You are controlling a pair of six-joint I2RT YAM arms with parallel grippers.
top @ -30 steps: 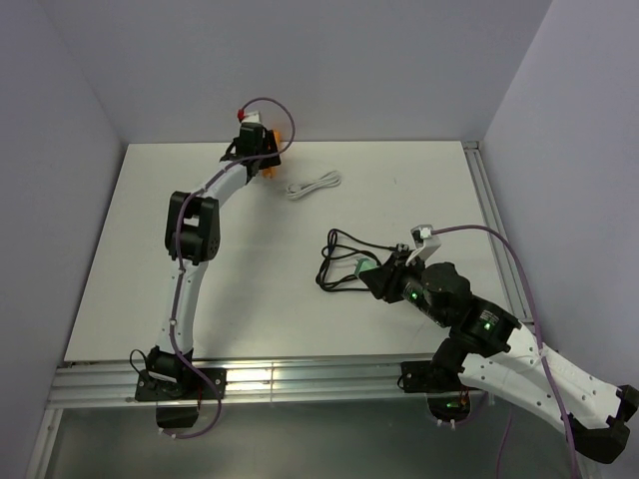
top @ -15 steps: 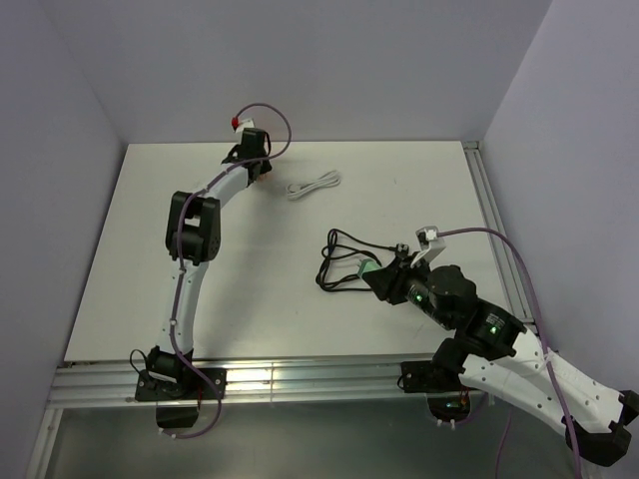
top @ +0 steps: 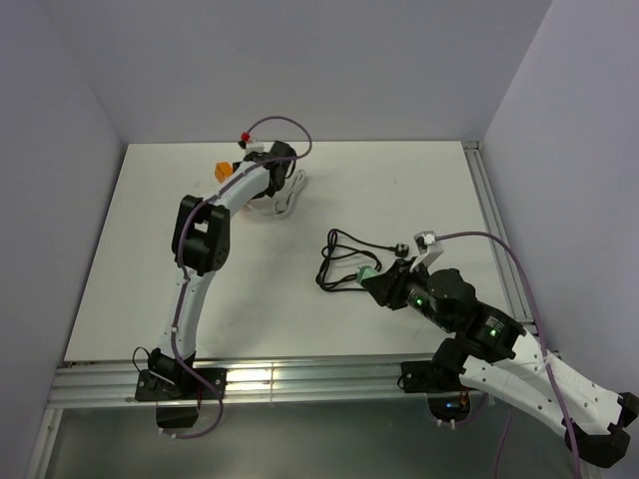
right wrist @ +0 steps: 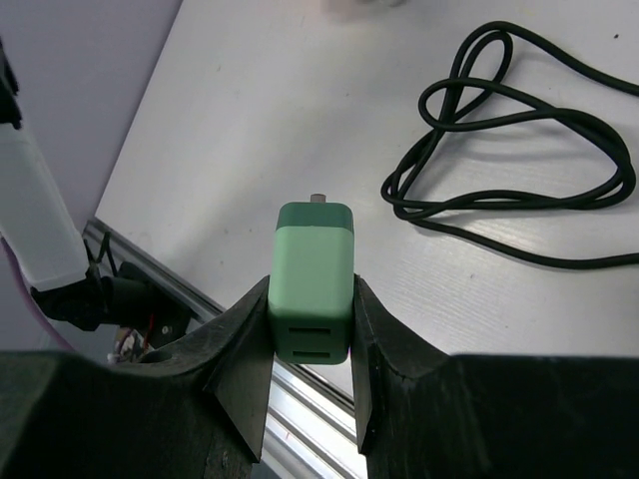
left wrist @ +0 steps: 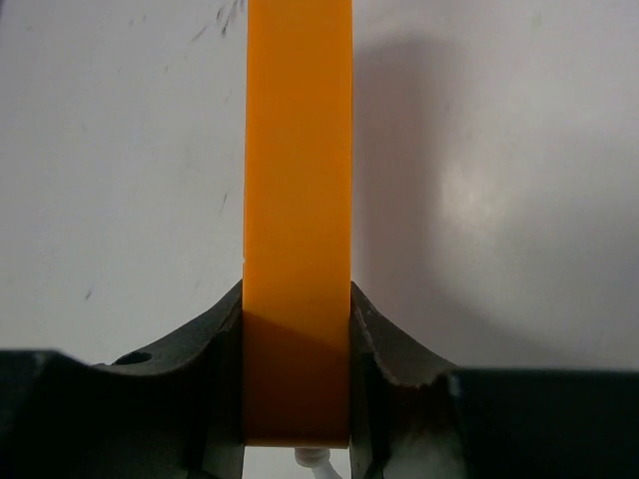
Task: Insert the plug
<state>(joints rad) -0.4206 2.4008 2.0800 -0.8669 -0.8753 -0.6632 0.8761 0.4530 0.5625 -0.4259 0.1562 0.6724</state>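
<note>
My left gripper (top: 243,172) is at the far back of the table, shut on a flat orange block (top: 222,171). In the left wrist view the block (left wrist: 298,200) stands on edge between the jaws (left wrist: 298,339), and a white cable end (left wrist: 312,458) shows just under it. My right gripper (top: 373,280) is shut on a green plug adapter (top: 365,273) near the table's middle right. In the right wrist view the adapter (right wrist: 313,269) shows two slots facing the camera and a metal tip at its far end. The gripper (right wrist: 312,299) holds it above the table.
A coiled white cable (top: 286,198) lies right beside the left wrist. A looped black cable (top: 341,257) lies just left of the right gripper and also shows in the right wrist view (right wrist: 519,190). The table's metal front rail (top: 300,379) runs along the near edge.
The left wrist has swung round, so the orange block now points left. The white cable has shifted left and nearer, against the wrist. The right gripper has stayed almost still with the adapter.
</note>
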